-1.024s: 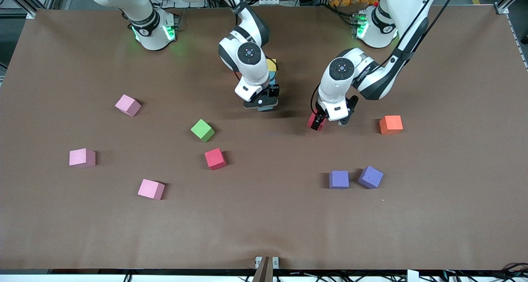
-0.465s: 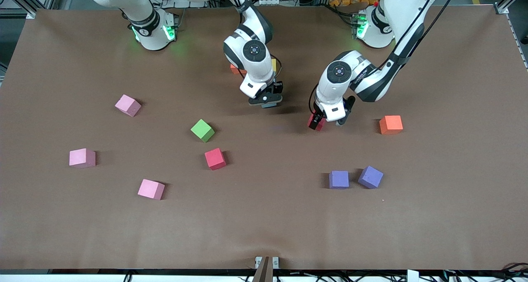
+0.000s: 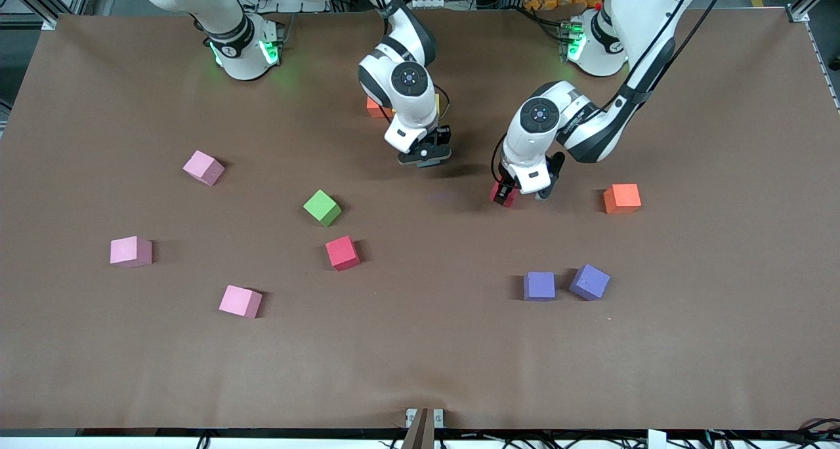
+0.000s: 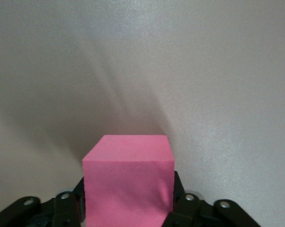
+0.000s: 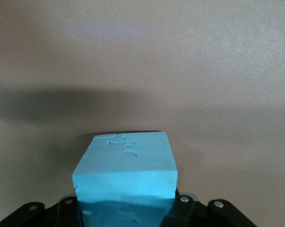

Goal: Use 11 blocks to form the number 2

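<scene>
Now the left hand (image 3: 504, 194) is closing on the matte red foam cube (image 4: 128, 182) resting on the brown worktop (image 3: 420, 344) — to lift it — while the right hand (image 3: 425, 159) keeps gripping its light blue foam cube (image 5: 125, 182), moved toward the started digit.

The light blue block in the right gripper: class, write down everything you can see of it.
The light blue block is a small matte cube that looks like foam, with a few small nicks scratched into one face near an edge. It sits upright and square between the fingers of the right gripper, which is shut on it, the black fingers pressing two opposite sides. In the right wrist view it casts a shadow on the brown table. In the front view the gripper hides nearly all of it.
</scene>
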`<state>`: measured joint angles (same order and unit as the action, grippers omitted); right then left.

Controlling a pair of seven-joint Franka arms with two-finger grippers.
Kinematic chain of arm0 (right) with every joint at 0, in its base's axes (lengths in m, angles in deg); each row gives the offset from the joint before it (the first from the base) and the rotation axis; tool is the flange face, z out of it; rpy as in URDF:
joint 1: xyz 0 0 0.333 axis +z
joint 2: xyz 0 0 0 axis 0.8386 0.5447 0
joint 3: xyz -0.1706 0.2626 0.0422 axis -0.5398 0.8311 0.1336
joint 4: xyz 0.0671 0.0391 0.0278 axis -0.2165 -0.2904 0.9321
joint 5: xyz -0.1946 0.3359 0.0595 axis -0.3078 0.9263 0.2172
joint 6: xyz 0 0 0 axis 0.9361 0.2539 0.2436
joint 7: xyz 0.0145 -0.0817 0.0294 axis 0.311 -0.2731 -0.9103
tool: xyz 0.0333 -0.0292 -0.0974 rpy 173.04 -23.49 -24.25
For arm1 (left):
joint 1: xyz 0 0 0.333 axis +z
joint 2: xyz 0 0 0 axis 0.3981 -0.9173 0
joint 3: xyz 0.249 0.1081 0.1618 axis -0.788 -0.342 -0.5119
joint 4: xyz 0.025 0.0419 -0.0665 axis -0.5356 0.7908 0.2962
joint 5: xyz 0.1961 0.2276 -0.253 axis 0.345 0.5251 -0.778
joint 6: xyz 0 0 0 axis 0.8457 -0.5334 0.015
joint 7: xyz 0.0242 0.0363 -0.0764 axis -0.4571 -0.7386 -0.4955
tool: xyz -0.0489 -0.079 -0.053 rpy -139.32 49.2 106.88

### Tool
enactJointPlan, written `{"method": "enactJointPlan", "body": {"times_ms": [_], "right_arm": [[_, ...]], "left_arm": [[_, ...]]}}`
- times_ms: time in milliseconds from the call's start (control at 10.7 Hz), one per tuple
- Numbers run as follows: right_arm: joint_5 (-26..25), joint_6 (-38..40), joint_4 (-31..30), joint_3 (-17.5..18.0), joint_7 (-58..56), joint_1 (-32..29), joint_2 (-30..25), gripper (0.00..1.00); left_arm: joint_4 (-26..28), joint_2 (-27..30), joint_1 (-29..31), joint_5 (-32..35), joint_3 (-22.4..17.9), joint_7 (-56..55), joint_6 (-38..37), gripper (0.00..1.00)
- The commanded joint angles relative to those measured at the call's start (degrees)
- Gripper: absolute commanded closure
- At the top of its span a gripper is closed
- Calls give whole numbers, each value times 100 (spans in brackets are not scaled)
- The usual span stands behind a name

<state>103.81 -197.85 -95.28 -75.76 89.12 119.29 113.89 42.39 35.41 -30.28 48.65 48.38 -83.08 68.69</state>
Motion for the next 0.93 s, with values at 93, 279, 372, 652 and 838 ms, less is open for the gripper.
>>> {"method": "enactJointPlan", "body": {"times_ms": [93, 279, 372, 652, 838], "right_arm": [[94, 148, 105, -44, 23, 90, 52, 70], [102, 140, 105, -44, 40, 90, 69, 69], [111, 140, 105, -44, 49, 90, 69, 68], [138, 140, 105, -44, 225, 99, 122, 65], [138, 140, 105, -44, 233, 108, 131, 57]], "left_arm": [[-23, -2, 49, -51, 18, -275, 46, 100], [-84, 33, 67, -60, 18, -363, 20, 100], [-137, 42, 76, -60, 18, -424, -24, 100], [-216, 164, -3, -43, 44, -381, -453, 100], [-365, 174, -3, -43, 71, -425, -700, 100]]}}
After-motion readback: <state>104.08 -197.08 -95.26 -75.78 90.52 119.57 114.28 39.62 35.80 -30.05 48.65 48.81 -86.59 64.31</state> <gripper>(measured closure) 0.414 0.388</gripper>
